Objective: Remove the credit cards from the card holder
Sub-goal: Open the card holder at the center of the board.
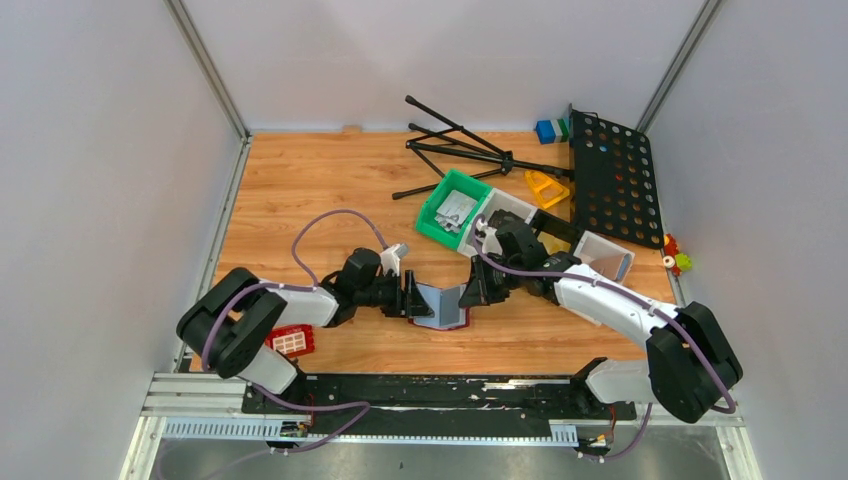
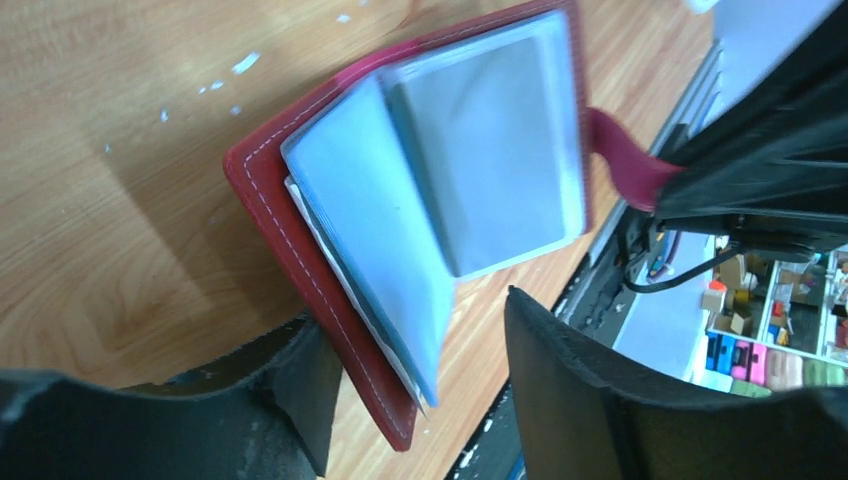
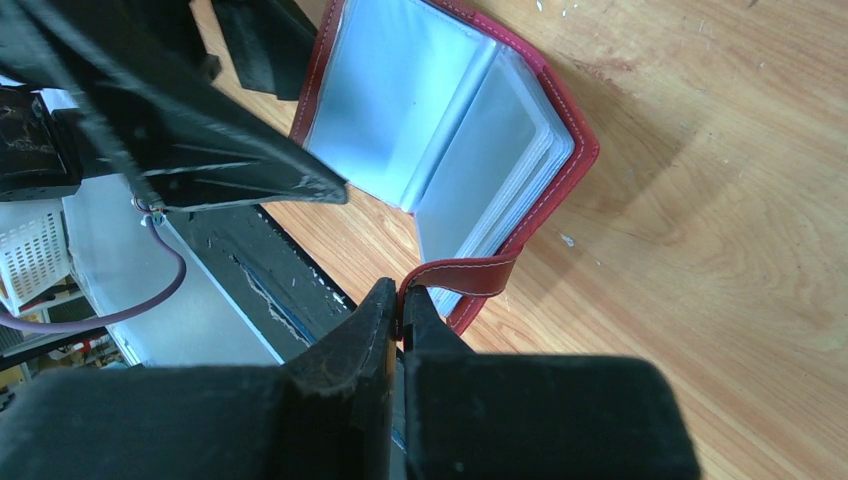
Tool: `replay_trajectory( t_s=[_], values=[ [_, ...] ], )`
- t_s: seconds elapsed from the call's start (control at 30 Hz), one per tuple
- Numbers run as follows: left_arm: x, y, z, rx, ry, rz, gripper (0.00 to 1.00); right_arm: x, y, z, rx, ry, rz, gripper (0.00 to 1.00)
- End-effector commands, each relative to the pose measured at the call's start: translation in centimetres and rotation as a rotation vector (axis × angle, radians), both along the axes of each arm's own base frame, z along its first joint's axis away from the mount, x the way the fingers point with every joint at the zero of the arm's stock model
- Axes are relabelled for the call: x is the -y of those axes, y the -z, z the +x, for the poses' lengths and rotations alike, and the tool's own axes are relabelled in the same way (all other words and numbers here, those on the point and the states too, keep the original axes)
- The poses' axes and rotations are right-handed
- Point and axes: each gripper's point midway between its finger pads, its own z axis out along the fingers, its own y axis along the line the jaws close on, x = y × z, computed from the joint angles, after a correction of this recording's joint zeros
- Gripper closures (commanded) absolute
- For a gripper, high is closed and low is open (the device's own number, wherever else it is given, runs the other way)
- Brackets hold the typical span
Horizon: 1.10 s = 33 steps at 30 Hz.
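Card holder (image 1: 440, 305), open above the bench (image 1: 300, 190) between both sets of fingers. Pinched by its snap tab (image 3: 465, 275) in the shut right fingers (image 3: 402, 305); straddled at the cover edge by the left fingers (image 2: 415, 335), spread apart. Probably light, floppy; best taken by the stiffer cover edge.
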Motion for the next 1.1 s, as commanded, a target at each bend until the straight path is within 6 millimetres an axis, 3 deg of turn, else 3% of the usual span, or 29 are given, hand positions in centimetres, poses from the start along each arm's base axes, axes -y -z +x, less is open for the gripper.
replay_trajectory(
  t_s=[0.0, 0.07, 0.17, 0.27, 0.47, 0.57, 0.67, 1.07],
  values=[
    [1.2, -0.6, 1.1, 0.02, 0.018, -0.035, 0.51, -1.0, -2.3, 0.9, 0.069, -0.005, 0.063, 1.0],
    [1.3, -0.5, 1.3, 0.02, 0.017, -0.036, 0.76, -0.6, -2.1, 1.0, 0.075, 0.01, 0.045, 1.0],
    [1.4, -1.1, 1.4, 0.034, 0.004, -0.057, 1.0, 0.2, -1.8, 1.1, 0.09, 0.046, 0.015, 0.92],
    [1.3, -2.6, 1.4, 0.047, -0.014, -0.109, 1.0, 1.5, -2.2, 1.5, 0.126, 0.096, -0.001, 0.8],
    [0.6, -7.8, 1.3, 0.105, -0.034, -0.217, 1.0, 3.1, -3.5, 1.6, 0.188, 0.159, 0.002, 0.43],
    [-0.1, -10.4, 1.5, 0.148, -0.05, -0.257, 1.0, 4.1, -4.0, 1.9, 0.209, 0.226, 0.001, 0.19],
    [-0.7, -12.9, 1.2, 0.176, -0.058, -0.305, 1.0, 3.9, -4.8, 1.3, 0.217, 0.256, 0.082, 0.03],
    [-0.7, -20.9, -0.9, 0.193, -0.01, -0.576, 1.0, 1.9, -11.5, -0.5, 0.248, 0.28, 0.473, 0.0]
  ],
)
